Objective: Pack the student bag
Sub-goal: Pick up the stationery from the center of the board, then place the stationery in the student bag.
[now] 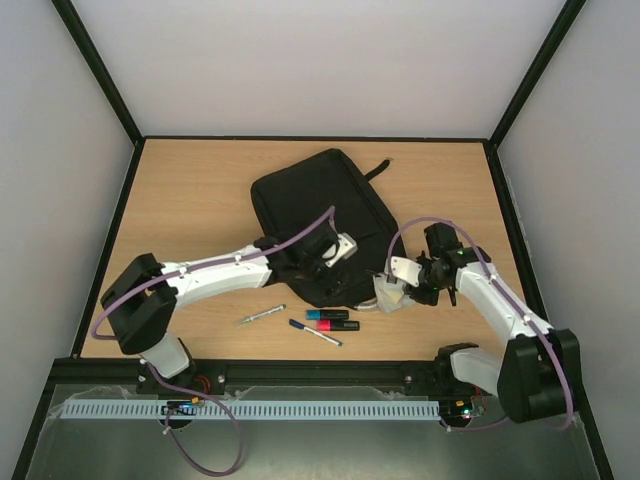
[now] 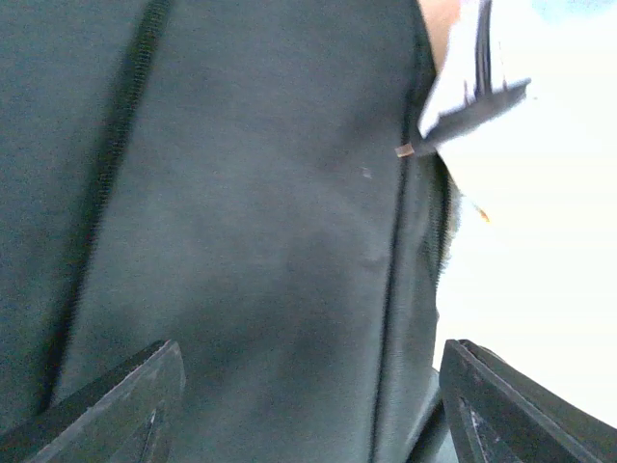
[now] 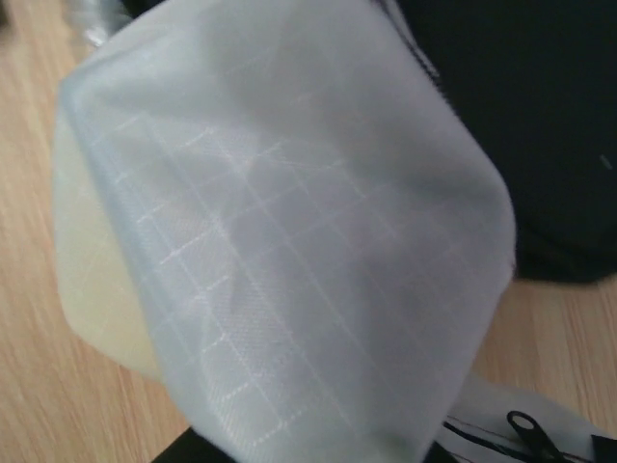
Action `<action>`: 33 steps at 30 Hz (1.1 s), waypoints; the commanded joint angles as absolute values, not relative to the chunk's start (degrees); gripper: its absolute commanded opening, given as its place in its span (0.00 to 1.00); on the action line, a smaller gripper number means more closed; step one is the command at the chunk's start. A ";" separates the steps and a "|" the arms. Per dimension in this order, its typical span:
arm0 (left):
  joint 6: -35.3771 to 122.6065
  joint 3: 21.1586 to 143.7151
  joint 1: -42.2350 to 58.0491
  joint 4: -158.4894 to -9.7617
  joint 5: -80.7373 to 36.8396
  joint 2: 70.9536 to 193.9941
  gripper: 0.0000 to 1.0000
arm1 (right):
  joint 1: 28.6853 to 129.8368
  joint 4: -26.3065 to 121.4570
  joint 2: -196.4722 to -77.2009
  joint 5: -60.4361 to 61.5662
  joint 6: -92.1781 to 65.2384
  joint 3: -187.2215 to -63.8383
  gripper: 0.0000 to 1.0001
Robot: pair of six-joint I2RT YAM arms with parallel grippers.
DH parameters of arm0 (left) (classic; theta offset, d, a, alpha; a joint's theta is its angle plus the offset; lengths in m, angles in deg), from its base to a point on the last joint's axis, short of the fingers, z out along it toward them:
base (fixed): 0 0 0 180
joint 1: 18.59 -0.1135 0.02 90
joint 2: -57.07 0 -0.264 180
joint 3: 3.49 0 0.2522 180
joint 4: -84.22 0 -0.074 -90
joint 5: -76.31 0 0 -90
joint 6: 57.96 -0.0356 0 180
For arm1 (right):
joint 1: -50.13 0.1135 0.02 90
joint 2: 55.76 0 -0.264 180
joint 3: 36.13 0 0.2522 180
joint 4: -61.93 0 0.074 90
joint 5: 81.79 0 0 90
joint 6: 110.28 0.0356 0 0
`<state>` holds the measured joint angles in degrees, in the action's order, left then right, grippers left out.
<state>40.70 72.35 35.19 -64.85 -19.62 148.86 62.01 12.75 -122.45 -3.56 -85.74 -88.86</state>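
Over the large black soft fabric backpack (image 1: 305, 195) I see the left gripper (image 2: 310, 352) with fingers spread; right gripper (image 1: 408, 287) at the light-grey soft pouch (image 3: 289, 241), fingers hidden, state I cannot tell

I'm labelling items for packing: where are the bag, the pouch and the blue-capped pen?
bag (image 1: 300, 195), top view, front panel.
pouch (image 3: 289, 241), right wrist view, gridded fabric.
blue-capped pen (image 1: 315, 333), top view, mid-barrel.

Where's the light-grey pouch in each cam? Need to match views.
Top external: pouch on the table at the student bag's near right corner.
Left wrist: not clearly in it; a pale, washed-out shape at top right may be it.
Right wrist: pouch fills most of the frame.
Shared landmark: the black student bag, centre in top, most of left wrist, upper right in right wrist.
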 commanded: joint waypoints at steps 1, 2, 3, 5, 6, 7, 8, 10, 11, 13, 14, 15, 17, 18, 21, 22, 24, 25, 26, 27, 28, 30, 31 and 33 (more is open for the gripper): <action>34.86 75.31 38.76 -62.87 -16.48 152.33 0.78 | 56.77 11.73 -118.97 -0.45 -88.09 -86.88 0.14; 33.94 75.79 39.66 -62.53 -15.40 153.14 0.86 | 55.23 11.66 -118.80 -0.41 -88.81 -86.60 0.13; 33.02 76.36 40.58 -62.25 -14.14 154.13 0.89 | 53.52 11.64 -118.96 -0.55 -89.44 -86.43 0.12; 31.88 77.81 42.04 -61.58 -12.36 156.13 0.90 | 49.99 11.78 -119.81 -1.10 -90.39 -86.48 0.10; 31.72 78.76 42.88 -61.03 -11.64 157.35 0.90 | 47.72 11.84 -120.50 -1.64 -90.72 -86.77 0.09; 31.61 80.04 43.30 -60.66 -10.86 158.45 0.90 | 46.06 11.81 -121.20 -2.16 -91.03 -87.07 0.08; 31.55 81.00 43.82 -60.45 -9.88 159.67 0.90 | 44.32 11.73 -121.89 -2.85 -91.23 -87.53 0.08; 31.73 83.09 44.80 -60.00 -7.50 162.03 0.89 | 41.20 11.68 -123.42 -4.09 -91.40 -88.68 0.08; 31.82 84.23 45.32 -59.69 -6.31 163.40 0.88 | 39.77 11.52 -124.07 -4.88 -91.53 -89.27 0.08; 31.65 86.42 45.91 -58.82 -3.16 165.97 0.86 | 37.18 10.75 -125.06 -6.47 -91.95 -90.45 0.08; 31.75 87.53 46.14 -58.31 -1.52 167.23 0.85 | 36.22 10.25 -125.36 -7.21 -92.12 -90.84 0.08; 31.95 88.64 46.25 -57.61 0.20 168.56 0.83 | 35.46 9.87 -125.40 -7.86 -92.29 -91.07 0.08; 32.41 90.34 46.25 -56.68 2.99 170.42 0.77 | 34.67 9.13 -124.97 -8.54 -92.51 -90.85 0.08; 32.44 90.68 46.19 -56.55 4.04 171.08 0.69 | 34.59 9.11 -124.34 -8.74 -92.56 -90.17 0.08; 32.48 91.17 45.98 -56.53 5.46 171.62 0.59 | 34.60 8.61 -121.79 -9.74 -92.77 -88.67 0.08; 32.47 91.14 45.86 -56.47 5.62 171.63 0.56 | 34.61 7.97 -120.97 -10.39 -92.79 -88.51 0.08; 32.46 91.09 45.48 -56.40 5.73 171.61 0.44 | 34.58 6.21 -119.31 -11.63 -92.79 -88.78 0.08; 32.43 90.94 45.17 -56.44 5.56 171.48 0.36 | 34.58 5.22 -118.29 -12.30 -92.84 -88.92 0.08; 32.42 90.72 44.90 -56.51 5.26 171.28 0.27 | 34.58 4.45 -117.13 -12.91 -92.93 -88.94 0.07; 32.46 90.53 44.55 -56.60 5.03 171.01 0.18 | 34.58 3.62 -115.92 -13.56 -93.21 -88.81 0.07; 32.59 90.37 44.24 -56.74 4.88 170.57 0.08 | 34.58 2.85 -114.55 -14.27 -93.50 -88.64 0.07; 32.82 90.20 43.74 -56.83 5.17 169.16 0.02 | 34.58 0.71 -111.83 -15.83 -94.56 -88.36 0.06; 32.80 90.36 43.54 -56.76 5.41 168.14 0.02 | 34.58 -0.60 -109.98 -16.69 -95.56 -88.31 0.05; 32.91 91.07 43.15 -56.35 5.68 165.63 0.02 | 34.58 -4.08 -107.19 -18.42 -97.76 -88.66 0.05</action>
